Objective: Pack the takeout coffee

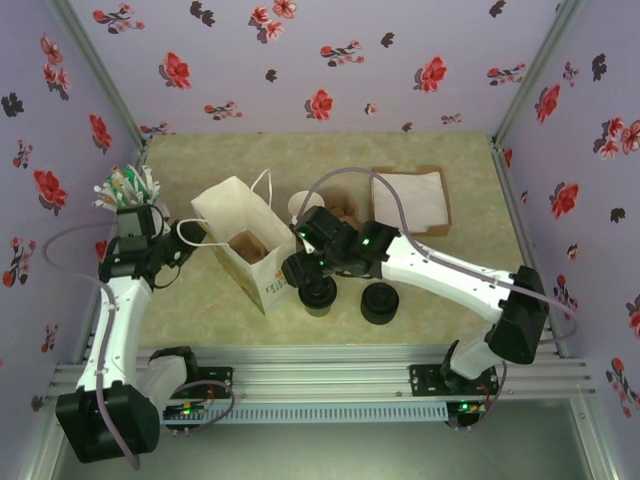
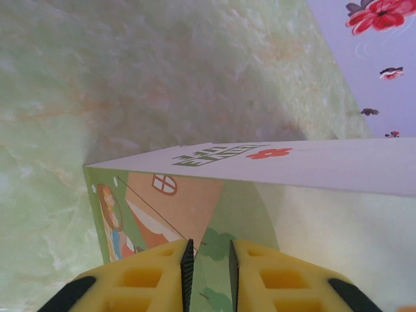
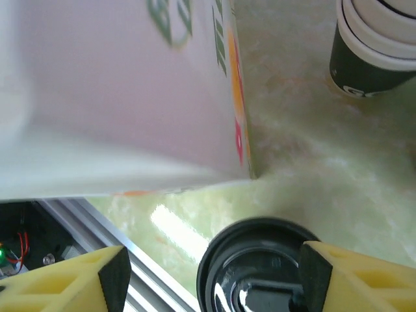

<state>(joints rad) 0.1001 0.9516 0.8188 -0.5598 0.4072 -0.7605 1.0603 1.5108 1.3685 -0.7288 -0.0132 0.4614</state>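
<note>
Takeout coffee [image 1: 318, 296] stands upright on the table [image 1: 220, 322], just right of the paper bag [image 1: 238, 250], black lid on. I judge it light, thin-walled, crushable and slick at the lid, best taken around the dark wall with a modest squeeze. My left gripper [image 2: 209, 253] is nearly closed at the bag; whether it pinches paper I cannot tell. My right gripper [image 3: 214, 266] stands wide open above the cup, holding nothing. Spare lids [image 1: 380, 302] sit near on the right; the bag's wall may crowd the lift.
</note>
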